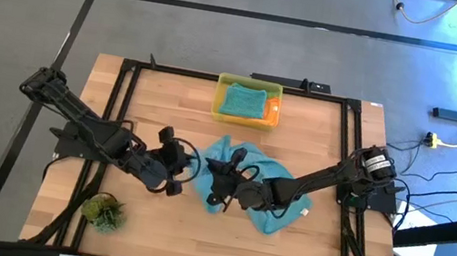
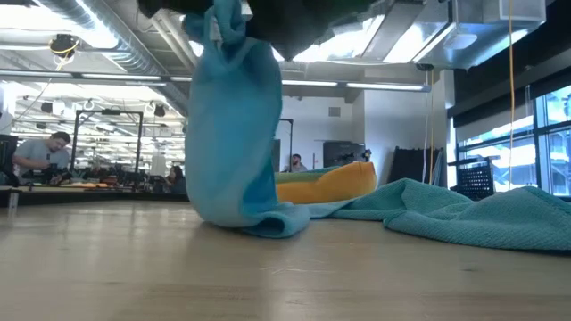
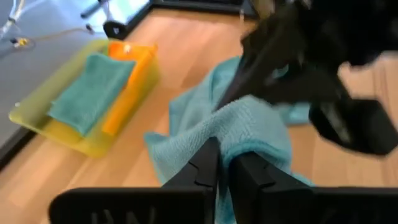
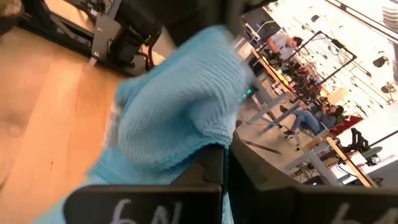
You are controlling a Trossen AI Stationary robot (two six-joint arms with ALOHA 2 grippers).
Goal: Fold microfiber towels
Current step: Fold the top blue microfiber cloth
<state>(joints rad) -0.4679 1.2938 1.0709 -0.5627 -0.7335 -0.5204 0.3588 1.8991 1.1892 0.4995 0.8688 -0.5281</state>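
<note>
At table centre, both claws (closed) pinch teal towel (image 1: 267, 189) edges.

A wooden counter (image 1: 159, 218) fills the middle of the frame, with a yellow bin (image 1: 248, 100) at its upper centre holding a teal towel (image 1: 242, 102) and an orange towel (image 1: 272, 111) just beside it. A crumpled blue towel (image 1: 270, 199) lies at the centre, where the left tool (image 1: 188, 166) and the right tool (image 1: 219, 174) meet at its left part, both arms reaching in from the sides. A small green plant tuft (image 1: 103, 211) sits at the lower left of the counter.
</note>
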